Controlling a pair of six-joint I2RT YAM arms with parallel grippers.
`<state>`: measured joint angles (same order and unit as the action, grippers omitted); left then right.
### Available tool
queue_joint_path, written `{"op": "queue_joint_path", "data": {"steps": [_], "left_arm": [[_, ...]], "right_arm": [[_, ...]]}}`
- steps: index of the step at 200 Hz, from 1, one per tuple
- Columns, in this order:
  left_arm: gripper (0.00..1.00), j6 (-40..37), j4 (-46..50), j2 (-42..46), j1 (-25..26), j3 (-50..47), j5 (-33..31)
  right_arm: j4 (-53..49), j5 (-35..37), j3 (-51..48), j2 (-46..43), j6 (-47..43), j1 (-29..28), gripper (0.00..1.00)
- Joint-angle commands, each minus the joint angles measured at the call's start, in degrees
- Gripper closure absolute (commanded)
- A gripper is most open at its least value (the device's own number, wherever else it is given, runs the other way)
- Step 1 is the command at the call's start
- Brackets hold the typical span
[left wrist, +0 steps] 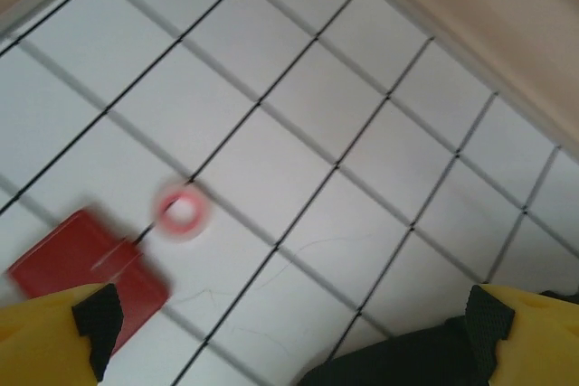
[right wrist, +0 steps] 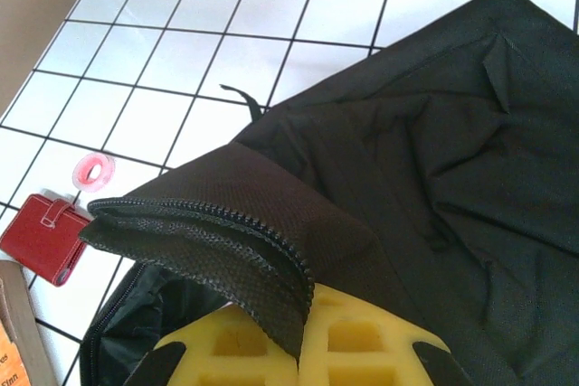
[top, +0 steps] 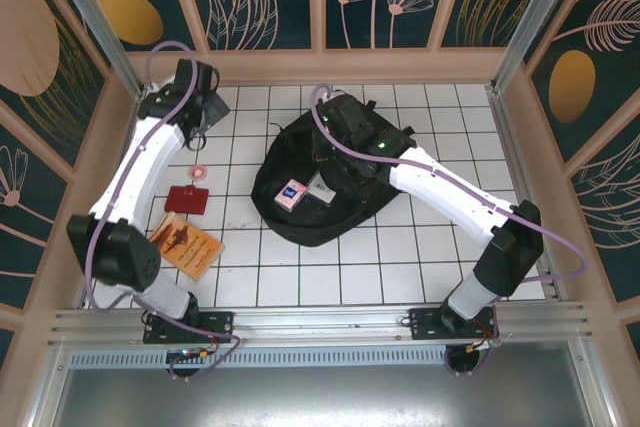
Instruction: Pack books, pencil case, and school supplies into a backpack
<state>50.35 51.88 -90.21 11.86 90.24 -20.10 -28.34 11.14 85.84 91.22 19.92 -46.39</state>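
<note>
The black backpack (top: 345, 172) lies mid-table with its mouth facing left. My right gripper (right wrist: 303, 345) is shut on its zip-edged flap (right wrist: 226, 241) and holds it up. A pink-white card with a blue patch (top: 291, 194) and a white piece (top: 320, 190) lie in the opening. My left gripper (top: 203, 127) hovers open at the far left, above the pink ring roll (left wrist: 184, 211) and the red pencil case (left wrist: 86, 268). Its yellow fingers (left wrist: 54, 336) are wide apart with nothing between them. The orange book (top: 186, 244) lies near the left arm.
The wooden back wall (left wrist: 470, 33) runs close behind my left gripper. Metal frame posts and side walls enclose the white gridded table (top: 400, 257). The right arm (top: 460, 197) stretches across the table's right half to the backpack.
</note>
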Motion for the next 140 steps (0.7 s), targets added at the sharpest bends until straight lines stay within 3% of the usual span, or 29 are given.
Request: {"op": "queue_joint_path", "data": {"steps": [1,32,94,140], "left_arm": [[0.01,2.2,4.8,-0.1,-1.4,-9.7,-2.9],[0.01,-0.3,0.5,-3.8,-5.1,-15.1,-2.6],[0.02,-12.6,-6.1,-18.1,-5.3,-8.5,-8.6],[0.01,-19.1,-14.8,-20.1,-6.6,-10.3,1.8]], "right_arm": [[0.2,-0.9,-1.9,-1.9,0.1,1.1,1.0],[0.3,-2.8,-4.0,-3.0,-0.2,1.5,1.0],[1.3,-4.3,-7.4,-5.0,-0.3,2.3,1.0],[1.8,-4.9,-8.1,-5.8,0.0,2.7,1.0]]}}
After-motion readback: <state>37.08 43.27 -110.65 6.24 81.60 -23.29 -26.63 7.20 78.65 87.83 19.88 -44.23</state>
